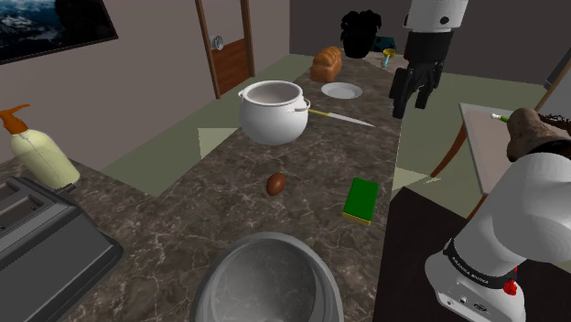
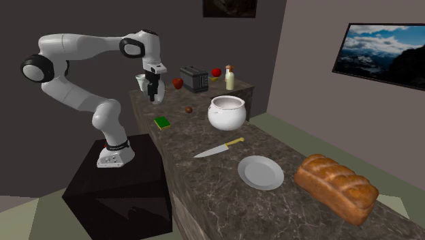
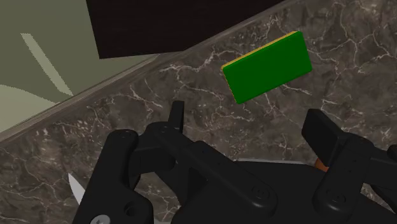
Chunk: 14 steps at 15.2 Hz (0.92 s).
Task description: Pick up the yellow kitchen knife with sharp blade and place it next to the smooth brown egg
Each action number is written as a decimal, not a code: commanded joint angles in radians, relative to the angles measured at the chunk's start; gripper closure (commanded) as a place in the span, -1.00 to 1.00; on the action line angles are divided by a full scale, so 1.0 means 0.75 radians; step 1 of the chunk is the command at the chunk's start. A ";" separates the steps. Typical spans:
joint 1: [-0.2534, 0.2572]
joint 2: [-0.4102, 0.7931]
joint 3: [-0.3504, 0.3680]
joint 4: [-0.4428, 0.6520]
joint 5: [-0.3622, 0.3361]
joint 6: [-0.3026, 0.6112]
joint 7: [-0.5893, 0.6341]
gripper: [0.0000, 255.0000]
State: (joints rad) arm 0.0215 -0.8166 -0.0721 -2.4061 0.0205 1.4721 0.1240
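The yellow-handled knife lies flat on the dark marbled counter, its handle by the white pot and its blade pointing away from it. In the second exterior view the knife lies between the pot and a plate. The small brown egg rests mid-counter, well apart from the knife. My black gripper hangs high over the counter's edge, open and holding nothing. In the wrist view the gripper has its fingers spread above the counter, near a green sponge.
The green sponge lies between egg and counter edge. A white plate and a bread loaf sit beyond the knife. A metal bowl, a toaster and a soap bottle stand at the near end.
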 commanded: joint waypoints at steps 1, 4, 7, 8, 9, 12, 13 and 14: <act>0.000 0.000 0.000 0.000 0.000 0.000 0.000 -1.00; 0.003 0.112 -0.062 0.017 -0.064 0.089 -0.113 -1.00; 0.007 0.237 -0.121 0.050 -0.116 0.178 -0.222 -1.00; 0.009 0.281 -0.140 0.065 -0.131 0.206 -0.258 -1.00; 0.011 0.326 -0.158 0.081 -0.144 0.235 -0.293 -1.00; 0.019 0.466 -0.209 0.142 -0.175 0.315 -0.398 -1.00; 0.021 0.514 -0.226 0.165 -0.182 0.341 -0.433 -1.00; 0.024 0.563 -0.241 0.190 -0.187 0.365 -0.468 -1.00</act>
State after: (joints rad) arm 0.0377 -0.4336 -0.2396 -2.2896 -0.1137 1.7316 -0.1962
